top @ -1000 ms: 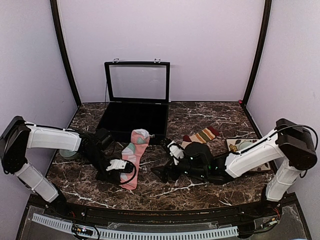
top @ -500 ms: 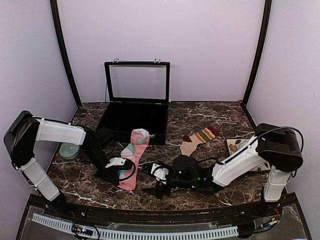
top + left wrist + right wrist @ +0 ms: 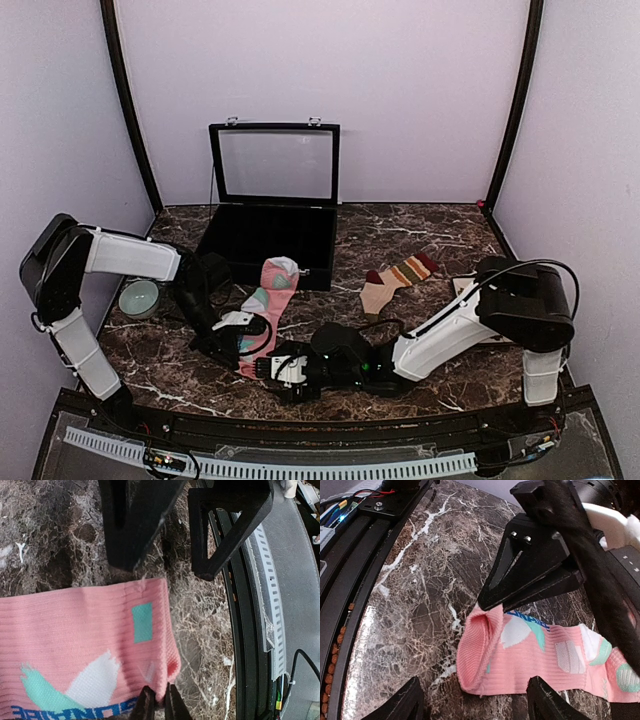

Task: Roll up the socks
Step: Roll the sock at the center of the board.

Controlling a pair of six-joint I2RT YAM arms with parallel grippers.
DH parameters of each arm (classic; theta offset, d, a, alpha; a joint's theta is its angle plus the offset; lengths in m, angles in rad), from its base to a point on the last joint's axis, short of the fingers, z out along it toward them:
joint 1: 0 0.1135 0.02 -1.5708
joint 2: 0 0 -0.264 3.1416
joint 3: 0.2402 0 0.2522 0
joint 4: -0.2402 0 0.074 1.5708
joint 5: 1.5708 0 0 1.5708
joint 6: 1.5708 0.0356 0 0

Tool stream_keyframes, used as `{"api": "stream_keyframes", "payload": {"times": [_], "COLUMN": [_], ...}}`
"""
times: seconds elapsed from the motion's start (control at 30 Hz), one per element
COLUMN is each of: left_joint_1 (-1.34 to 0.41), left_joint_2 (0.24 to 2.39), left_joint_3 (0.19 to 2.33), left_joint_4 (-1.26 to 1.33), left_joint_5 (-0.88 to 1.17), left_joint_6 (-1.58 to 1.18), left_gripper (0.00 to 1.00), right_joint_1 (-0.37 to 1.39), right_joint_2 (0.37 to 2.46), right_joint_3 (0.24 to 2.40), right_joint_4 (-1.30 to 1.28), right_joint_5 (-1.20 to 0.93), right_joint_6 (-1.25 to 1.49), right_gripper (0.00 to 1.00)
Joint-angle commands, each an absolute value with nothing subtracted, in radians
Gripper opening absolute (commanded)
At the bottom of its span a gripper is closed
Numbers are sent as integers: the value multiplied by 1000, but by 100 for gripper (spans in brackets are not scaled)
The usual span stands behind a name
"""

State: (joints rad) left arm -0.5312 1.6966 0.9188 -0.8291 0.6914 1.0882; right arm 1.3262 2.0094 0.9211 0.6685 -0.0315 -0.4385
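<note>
The pink sock with mint-teal patches lies lengthwise on the marble, grey toe toward the black case. My left gripper is shut on the edge of its near cuff. In the left wrist view the thin fingertips pinch the cuff of the pink sock and lift the edge. My right gripper is open just in front of that cuff. In the right wrist view its fingers straddle the opened cuff without touching it. The tan striped sock lies flat at centre right.
An open black case with a glass lid stands at the back. A pale green bowl sits at the left. A flat card lies at the right, partly behind the right arm. The table's front rail is close to both grippers.
My right arm has swung left across the table, from beside the tan sock to the pink sock's near cuff. My left gripper has stayed on the cuff, shifting slightly.
</note>
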Motion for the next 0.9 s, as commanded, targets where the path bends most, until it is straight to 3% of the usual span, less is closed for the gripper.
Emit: {"api": "stream_keyframes", "payload": {"times": [0.0, 0.2, 0.53, 0.67, 0.73, 0.83, 0.87], "left_joint_1": [-517, -514, -512, -511, -511, -512, -512], "left_joint_2": [1730, 1735, 1735, 1734, 1726, 1695, 1678], "left_joint_3": [969, 985, 979, 980, 975, 957, 948], "left_joint_4": [-909, -916, -922, -917, -905, -869, -858], "left_joint_5": [729, 732, 714, 700, 693, 676, 676], "left_joint_6": [1129, 1137, 1156, 1155, 1150, 1137, 1137], "left_gripper": [11, 11, 13, 16, 24, 56, 59], "right_joint_1": [1335, 1338, 1343, 1345, 1344, 1342, 1343], "right_joint_2": [2040, 2085, 2126, 2135, 2134, 2135, 2135], "right_joint_3": [979, 1024, 1059, 1066, 1066, 1068, 1068], "right_joint_4": [611, 587, 637, 651, 649, 639, 634], "right_joint_5": [-53, -11, 55, 64, 65, 70, 68], "right_joint_6": [-536, -566, -539, -500, -483, -447, -429], "right_gripper": [69, 56, 24, 21, 18, 4, 0]}}
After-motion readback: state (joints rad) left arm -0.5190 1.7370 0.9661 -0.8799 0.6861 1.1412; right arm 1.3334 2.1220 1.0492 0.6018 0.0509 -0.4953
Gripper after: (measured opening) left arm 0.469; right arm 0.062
